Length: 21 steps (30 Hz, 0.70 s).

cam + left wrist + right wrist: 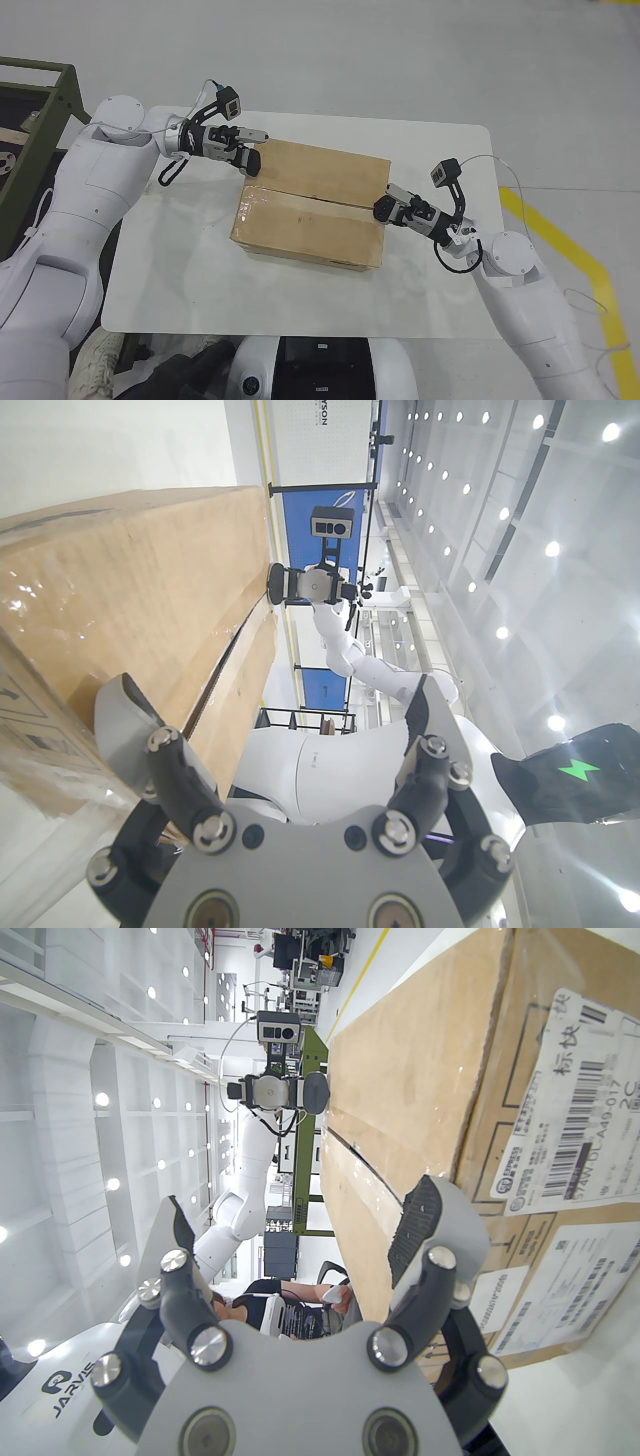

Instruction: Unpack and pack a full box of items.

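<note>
The left gripper [250, 157] is spread open at the left end of the cardboard box [310, 205]. One finger [135, 710] is at the top edge there, and it holds nothing. The right gripper [385, 208] is likewise released at the opposite end, just by the taped centre seam [315, 198], with one pad [420, 1223] beside the edge above the shipping labels [575, 1128]. The box lies closed, flaps down, in the middle of the white table [200, 290].
</note>
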### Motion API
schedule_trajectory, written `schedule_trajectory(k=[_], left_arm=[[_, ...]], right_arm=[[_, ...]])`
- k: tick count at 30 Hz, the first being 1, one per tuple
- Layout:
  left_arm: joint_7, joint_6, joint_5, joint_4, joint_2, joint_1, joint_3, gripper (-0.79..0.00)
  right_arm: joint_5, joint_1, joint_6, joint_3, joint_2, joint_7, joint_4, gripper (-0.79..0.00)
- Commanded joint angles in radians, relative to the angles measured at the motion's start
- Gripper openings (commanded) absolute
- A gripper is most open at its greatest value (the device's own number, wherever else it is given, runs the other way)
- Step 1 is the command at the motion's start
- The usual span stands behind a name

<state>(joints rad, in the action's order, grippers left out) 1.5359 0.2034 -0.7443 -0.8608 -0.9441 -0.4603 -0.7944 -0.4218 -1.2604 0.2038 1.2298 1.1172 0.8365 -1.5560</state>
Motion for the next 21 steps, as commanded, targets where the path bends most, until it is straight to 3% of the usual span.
schedule_trajectory(k=[1, 21], left_arm=[[0.0, 0.0, 0.0, 0.0, 0.0, 0.0, 0.0, 0.0], [-0.023, -0.003, -0.008, -0.005, 0.0, -0.007, -0.006, 0.0]], right_arm=[[0.0, 0.0, 0.0, 0.0, 0.0, 0.0, 0.0, 0.0], [0.0, 0.0, 0.0, 0.0, 0.0, 0.0, 0.0, 0.0]])
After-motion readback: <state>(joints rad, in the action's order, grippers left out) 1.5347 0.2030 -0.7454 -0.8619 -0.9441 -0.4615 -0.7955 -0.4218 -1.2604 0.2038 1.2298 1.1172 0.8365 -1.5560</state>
